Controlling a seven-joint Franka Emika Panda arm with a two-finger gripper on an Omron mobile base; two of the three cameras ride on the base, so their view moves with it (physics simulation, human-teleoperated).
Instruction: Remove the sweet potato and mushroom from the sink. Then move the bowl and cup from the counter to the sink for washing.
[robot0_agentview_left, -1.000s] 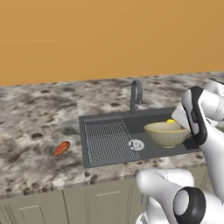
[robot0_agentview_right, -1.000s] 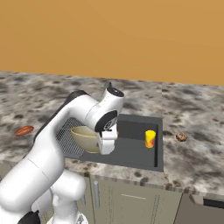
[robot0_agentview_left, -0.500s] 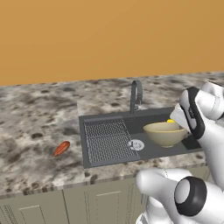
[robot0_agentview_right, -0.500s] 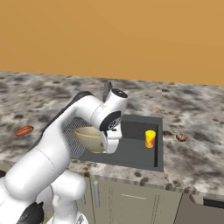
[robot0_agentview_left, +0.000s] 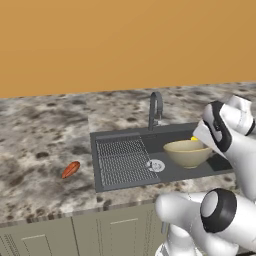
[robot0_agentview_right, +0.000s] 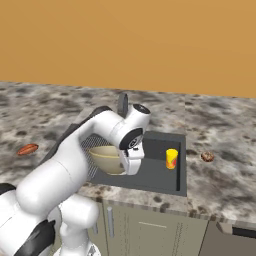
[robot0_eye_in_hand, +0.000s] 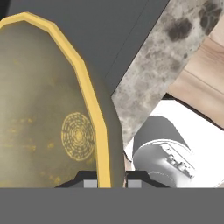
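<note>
The end effector (robot0_eye_in_hand: 106, 177), nearly closed, pinched the bowl (robot0_agentview_left: 187, 152) rim at centre frame, seemingly above the sink (robot0_agentview_left: 120, 172). The next move called for release beside the cup (robot0_agentview_right: 171, 158).

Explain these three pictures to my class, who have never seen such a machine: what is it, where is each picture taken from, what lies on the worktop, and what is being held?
It is a white robot arm on a driving base, in a computer-drawn kitchen. Two pictures come from cameras on the base, behind the arm to its left and right. The third comes from a camera on the hand, looking along the gripper.

The gripper is shut on the rim of the bowl, holding it above the sink. The cup stands in the sink. The sweet potato lies on the counter on one side of the sink, the mushroom on the other.
</note>
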